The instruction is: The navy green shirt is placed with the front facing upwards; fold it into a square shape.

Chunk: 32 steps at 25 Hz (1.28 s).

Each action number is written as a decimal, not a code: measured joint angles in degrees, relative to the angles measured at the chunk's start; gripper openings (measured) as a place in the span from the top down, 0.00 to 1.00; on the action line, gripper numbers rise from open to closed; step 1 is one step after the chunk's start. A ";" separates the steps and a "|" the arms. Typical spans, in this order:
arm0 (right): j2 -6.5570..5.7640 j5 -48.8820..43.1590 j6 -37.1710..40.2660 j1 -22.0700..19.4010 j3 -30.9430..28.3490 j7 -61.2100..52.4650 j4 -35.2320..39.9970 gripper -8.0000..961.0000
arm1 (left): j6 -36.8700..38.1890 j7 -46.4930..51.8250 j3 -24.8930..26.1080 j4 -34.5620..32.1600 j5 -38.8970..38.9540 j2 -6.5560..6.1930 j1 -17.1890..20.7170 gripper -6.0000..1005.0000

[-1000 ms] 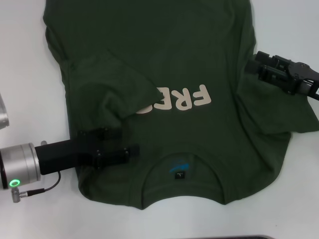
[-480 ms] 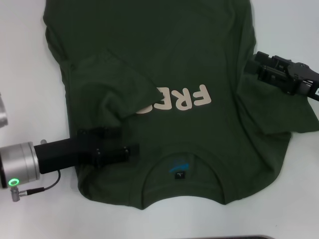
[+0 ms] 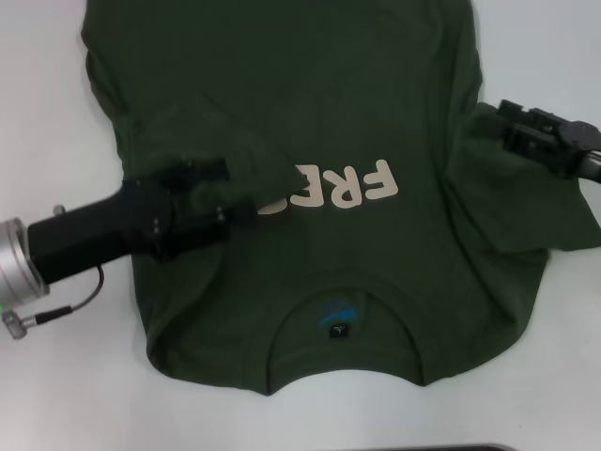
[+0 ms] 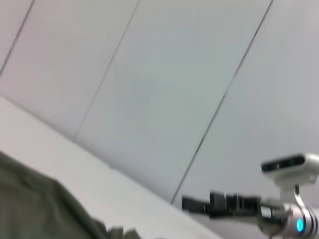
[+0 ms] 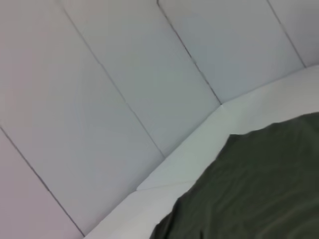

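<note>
The left gripper [image 3: 225, 193] sits at centre left of the head view, low over the folded-in sleeve [image 3: 211, 160], its black fingers spread wide with dark cloth between them; they are not pinching the fabric. The right gripper [image 3: 512, 127] is at the right edge, by the other sleeve [image 3: 521, 202], and its fingers are too dark against the cloth to read.

The navy green shirt [image 3: 329, 94] lies flat on the white table [image 3: 56, 113], filling the middle of the frame, collar [image 3: 338, 324] toward the bottom, cream letters [image 3: 343, 188] across the centre.

One sleeve looks folded in, the other lies spread. To do this fold well, I'd press the crease flat, keep the edge straight along the body, then let go low so nothing springs back. Watch the lettering: that flap overlaps its left end.
</note>
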<state>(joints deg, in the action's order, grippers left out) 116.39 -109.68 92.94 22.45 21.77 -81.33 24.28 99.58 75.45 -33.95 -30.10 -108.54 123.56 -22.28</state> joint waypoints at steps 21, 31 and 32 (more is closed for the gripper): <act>-6.94 -9.74 -6.86 -3.14 -0.24 -38.28 11.84 0.29 | -4.95 -0.21 -0.44 1.42 2.19 0.27 -2.54 0.16; -4.83 -12.93 -16.22 -0.40 1.13 -38.96 10.31 0.29 | -6.28 -0.47 -0.50 2.16 2.08 0.19 -2.46 0.16; -4.81 -12.96 -16.75 -0.09 1.53 -38.94 9.72 0.29 | -6.32 -0.40 -0.48 2.16 2.07 0.19 -2.46 0.16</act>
<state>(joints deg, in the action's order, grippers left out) 111.58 -122.64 76.19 22.36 23.29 -120.27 33.99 93.26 75.05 -34.44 -27.94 -106.47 123.75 -24.74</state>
